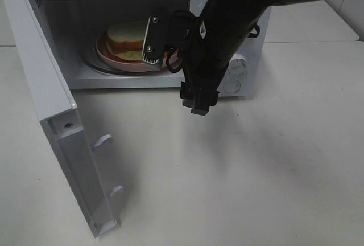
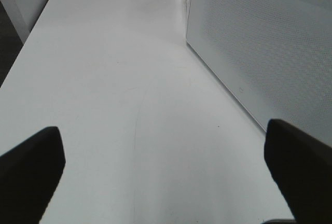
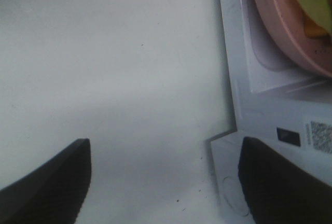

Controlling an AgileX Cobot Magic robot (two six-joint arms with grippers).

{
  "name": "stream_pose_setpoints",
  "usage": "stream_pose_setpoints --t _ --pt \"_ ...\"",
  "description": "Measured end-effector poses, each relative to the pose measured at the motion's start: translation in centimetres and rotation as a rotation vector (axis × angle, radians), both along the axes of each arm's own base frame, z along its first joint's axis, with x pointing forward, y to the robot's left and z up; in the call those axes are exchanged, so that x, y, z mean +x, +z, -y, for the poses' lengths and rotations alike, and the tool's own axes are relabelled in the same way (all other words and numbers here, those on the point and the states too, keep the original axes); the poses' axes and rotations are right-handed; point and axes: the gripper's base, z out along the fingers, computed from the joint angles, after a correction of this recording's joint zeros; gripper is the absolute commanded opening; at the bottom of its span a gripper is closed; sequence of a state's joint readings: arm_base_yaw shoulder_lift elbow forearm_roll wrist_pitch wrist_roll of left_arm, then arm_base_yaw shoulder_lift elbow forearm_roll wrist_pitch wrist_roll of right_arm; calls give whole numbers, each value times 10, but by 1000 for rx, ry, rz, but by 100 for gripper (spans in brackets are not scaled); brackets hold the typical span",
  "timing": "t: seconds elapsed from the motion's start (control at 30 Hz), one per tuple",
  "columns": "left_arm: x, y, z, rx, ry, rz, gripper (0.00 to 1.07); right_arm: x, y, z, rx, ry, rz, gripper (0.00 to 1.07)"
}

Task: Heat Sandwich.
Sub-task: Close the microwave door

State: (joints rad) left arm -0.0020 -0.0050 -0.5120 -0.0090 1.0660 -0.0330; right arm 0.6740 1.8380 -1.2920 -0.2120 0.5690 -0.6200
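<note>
Two square slices of pale white bread with yellow-green filling, the sandwich (image 1: pixel 128 38), lie on a round pink plate (image 1: pixel 111 58) inside the boxy white microwave oven (image 1: pixel 250 41). Its hinged white door (image 1: pixel 51 115) stands swung wide. The right gripper (image 3: pixel 165 143) hangs at the front of the oven's mouth, near the plate's rim, its black fingers spread with nothing between them. The left gripper (image 2: pixel 162 128) hovers over the flat white table (image 2: pixel 114 79), fingers spread wide and empty, beside a white perforated panel (image 2: pixel 259 53).
</note>
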Motion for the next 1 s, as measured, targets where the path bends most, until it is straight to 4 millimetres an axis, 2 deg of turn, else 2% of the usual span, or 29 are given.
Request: stream_pose_setpoints --t 0.7,0.83,0.97,1.0 --pt "0 0 0 0 0 0 102 -66 28 53 182 -350 -53 75" --pt "0 0 0 0 0 0 102 -80 33 64 220 -417 -61 75" --pt "0 0 0 0 0 0 102 -104 42 84 257 -506 -73 75" --pt "0 0 0 0 0 0 102 -104 42 84 257 -506 -73 75"
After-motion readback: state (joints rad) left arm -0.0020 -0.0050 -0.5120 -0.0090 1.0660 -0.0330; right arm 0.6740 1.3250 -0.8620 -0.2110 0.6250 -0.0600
